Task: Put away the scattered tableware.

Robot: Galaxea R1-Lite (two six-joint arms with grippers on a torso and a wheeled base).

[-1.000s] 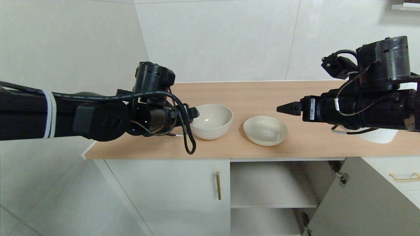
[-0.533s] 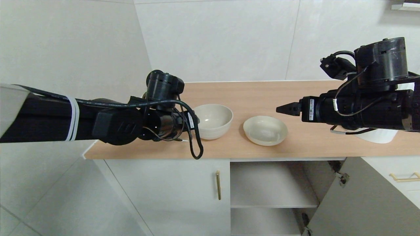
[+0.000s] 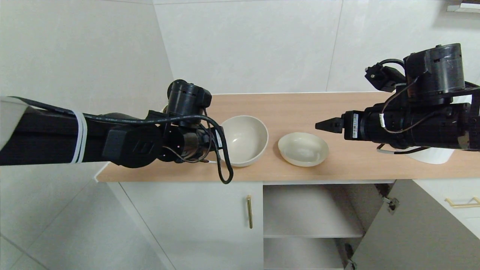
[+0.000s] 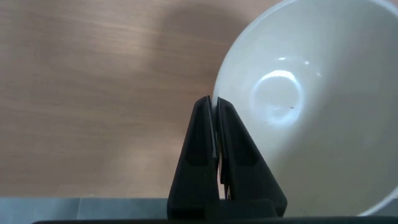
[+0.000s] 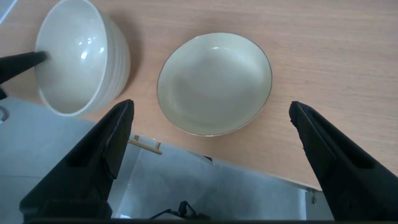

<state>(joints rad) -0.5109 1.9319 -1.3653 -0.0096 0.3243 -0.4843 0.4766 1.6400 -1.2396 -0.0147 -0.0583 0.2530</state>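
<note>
A deep cream bowl (image 3: 245, 138) sits tilted at the left of the wooden counter (image 3: 337, 108), its near-left rim lowered. My left gripper (image 3: 221, 137) is shut on that rim; the left wrist view has the fingers (image 4: 214, 109) pinching the bowl's wall (image 4: 298, 106). A shallow cream dish (image 3: 303, 149) lies flat just right of the bowl. My right gripper (image 3: 323, 125) hangs open above and to the right of the dish, and in its wrist view its gap (image 5: 210, 107) spans the dish (image 5: 214, 84), beside the bowl (image 5: 81, 56).
A white vessel (image 3: 431, 154) stands on the counter under my right arm. Below the counter a cabinet (image 3: 307, 213) is open, showing two bare shelves, its door (image 3: 405, 232) swung out to the right. A closed door with a gold handle (image 3: 249, 212) is on the left.
My left arm moved right to the deep bowl and shut on its rim, and the bowl has tipped up. The right arm has barely moved.
</note>
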